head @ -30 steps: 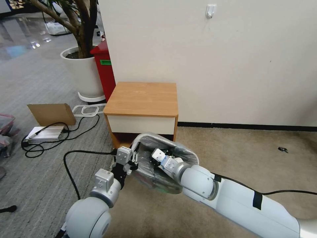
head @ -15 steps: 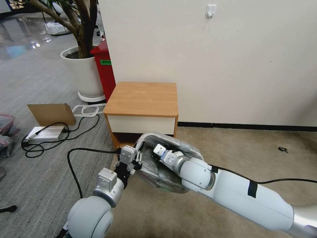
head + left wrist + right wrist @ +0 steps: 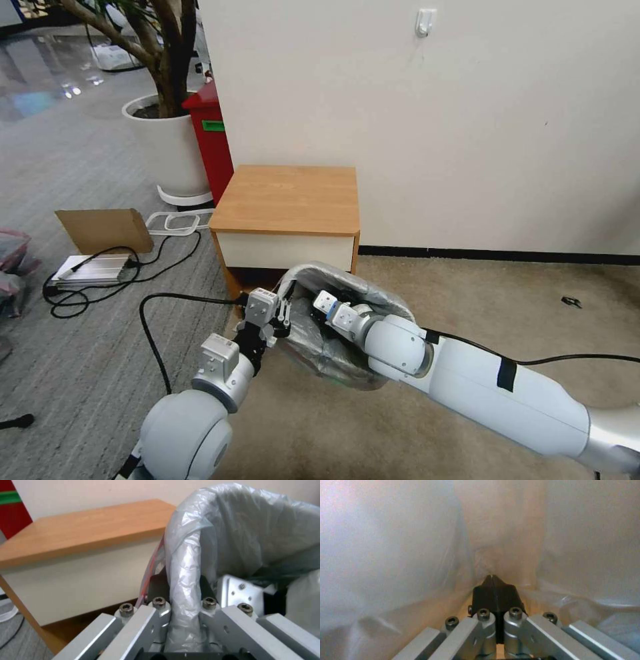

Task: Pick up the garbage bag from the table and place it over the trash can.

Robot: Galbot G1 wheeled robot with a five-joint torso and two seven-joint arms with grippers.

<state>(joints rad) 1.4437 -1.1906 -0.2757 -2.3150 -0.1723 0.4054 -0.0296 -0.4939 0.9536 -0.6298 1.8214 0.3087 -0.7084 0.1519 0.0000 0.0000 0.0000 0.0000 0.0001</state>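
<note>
While both arms have edged toward the table (image 3: 287, 200), the bag (image 3: 347, 293) lines an open trash can. Left gripper (image 3: 183, 597) pinches its rolled rim. Right gripper (image 3: 494, 585), pressed together, pushes inside the bag.

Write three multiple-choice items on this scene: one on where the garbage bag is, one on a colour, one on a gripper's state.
1. Where is the garbage bag?
A. on the table top
B. over the trash can in front of the table
C. on the red bin

2. What colour is the bin beside the table?
A. blue
B. red
C. black

3. The right gripper is:
A. shut, inside the bag
B. open above the table
C. holding a cable

Answers: B, the bag sits below the drawer front, held by the left gripper; B, red with green label; A, its fingers meet amid plastic.
</note>
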